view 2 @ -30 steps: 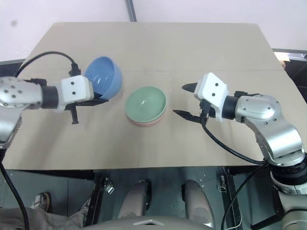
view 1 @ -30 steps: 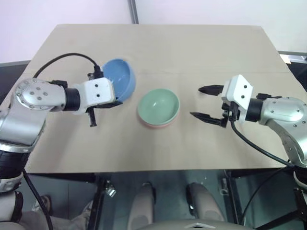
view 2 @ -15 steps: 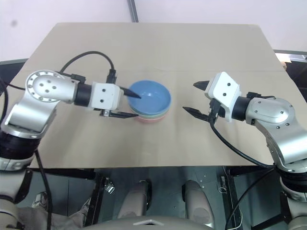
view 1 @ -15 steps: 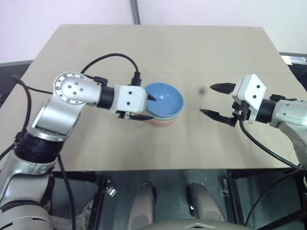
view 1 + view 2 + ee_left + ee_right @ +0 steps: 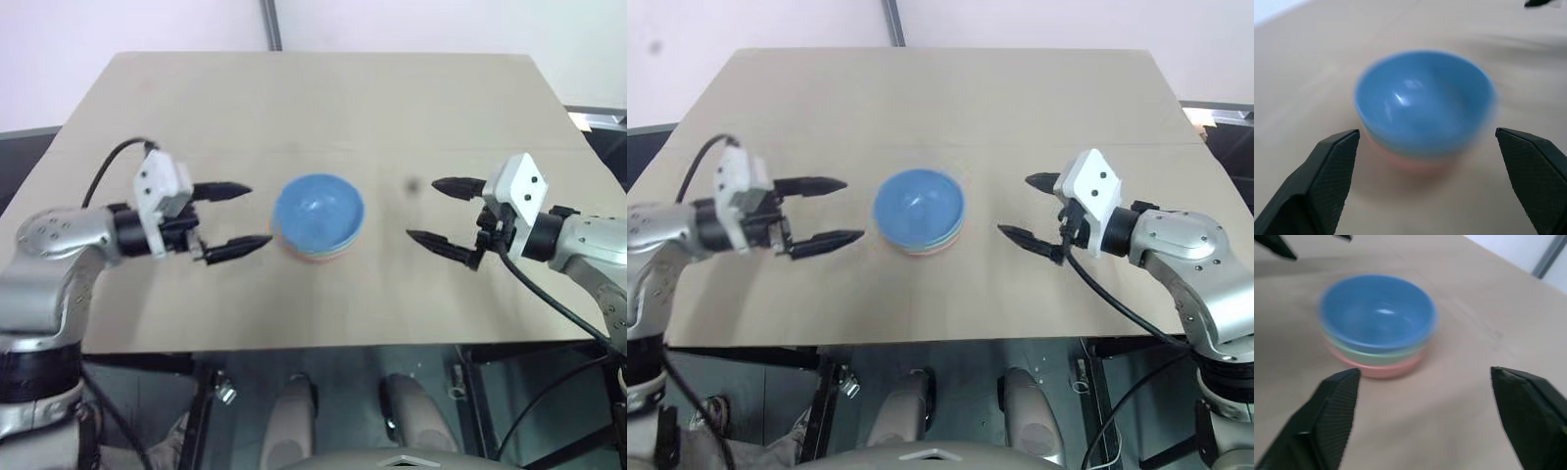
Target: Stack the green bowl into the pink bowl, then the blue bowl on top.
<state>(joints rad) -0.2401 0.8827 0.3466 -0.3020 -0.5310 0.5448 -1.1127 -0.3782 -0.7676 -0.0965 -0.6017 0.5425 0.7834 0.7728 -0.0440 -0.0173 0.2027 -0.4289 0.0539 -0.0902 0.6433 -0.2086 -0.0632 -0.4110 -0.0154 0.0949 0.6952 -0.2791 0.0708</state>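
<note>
The small round sky-blue plastic bowl (image 5: 319, 211) sits nested atop the mint-green bowl (image 5: 1376, 354) inside the salmon-pink bowl (image 5: 1382, 367) mid-worktop (image 5: 323, 108), the stack apparently complete, flanked by the left gripper (image 5: 231, 218) and right gripper (image 5: 443, 211), both wide and empty.

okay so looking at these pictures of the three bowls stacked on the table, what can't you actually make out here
- Inside of the green bowl: covered by the blue bowl; a rim band shows in the right wrist view.
- Inside of the pink bowl: covered by both bowls above it.
- Whether the bowls sit fully nested and level: both wrist views are blurred at the rims.
- Table near edge: its underside and supports are cut off in the eye views.
</note>
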